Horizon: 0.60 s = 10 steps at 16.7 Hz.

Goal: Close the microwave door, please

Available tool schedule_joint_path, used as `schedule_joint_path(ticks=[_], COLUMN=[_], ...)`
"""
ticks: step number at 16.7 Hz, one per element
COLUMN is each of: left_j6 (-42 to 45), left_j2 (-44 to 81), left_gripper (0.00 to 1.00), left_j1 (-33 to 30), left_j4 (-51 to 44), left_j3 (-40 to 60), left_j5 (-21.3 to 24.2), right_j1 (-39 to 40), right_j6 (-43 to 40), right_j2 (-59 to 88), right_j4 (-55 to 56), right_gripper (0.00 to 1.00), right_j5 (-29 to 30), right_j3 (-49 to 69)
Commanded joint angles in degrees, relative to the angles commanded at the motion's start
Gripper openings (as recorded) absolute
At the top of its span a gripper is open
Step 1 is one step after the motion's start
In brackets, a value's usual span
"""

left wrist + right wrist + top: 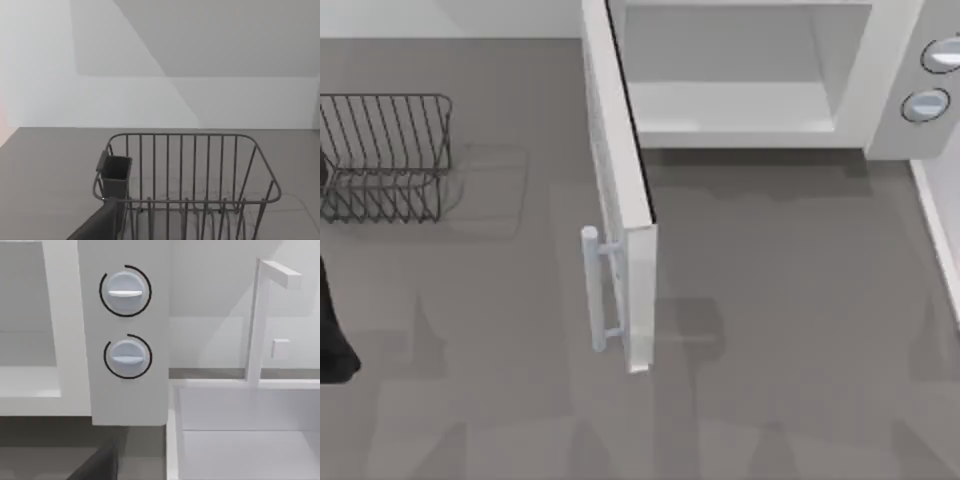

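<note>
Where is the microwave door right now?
In the top view the microwave door stands wide open, jutting from the left edge of the microwave body toward the table's front, with the wire rack farther left.

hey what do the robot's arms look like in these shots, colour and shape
Little of them shows. At the top view's left edge, the left arm is a plain black, rounded shape. Each wrist view has a dark grey, smooth slanted part at its lower edge, with no cables or markings visible.
</note>
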Motion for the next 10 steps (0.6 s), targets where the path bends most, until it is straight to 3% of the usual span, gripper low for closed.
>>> schedule_joint_path(ticks=[5, 10], left_j6=[1.7, 9.3], left_j2=[3.3, 18.7], left_gripper=[1.00, 1.00], left_j1=[-1.2, -5.8], left_j4=[-2.7, -14.6], left_j3=[2.8, 16.1], left_j5=[0.9, 3.9], right_j1=[0.0, 0.0], right_j6=[0.0, 0.0], right_j2=[0.0, 0.0], right_j4=[0.0, 0.0], right_gripper=[1.00, 1.00], right_j5=[0.0, 0.0], right_j3=[0.0, 0.0])
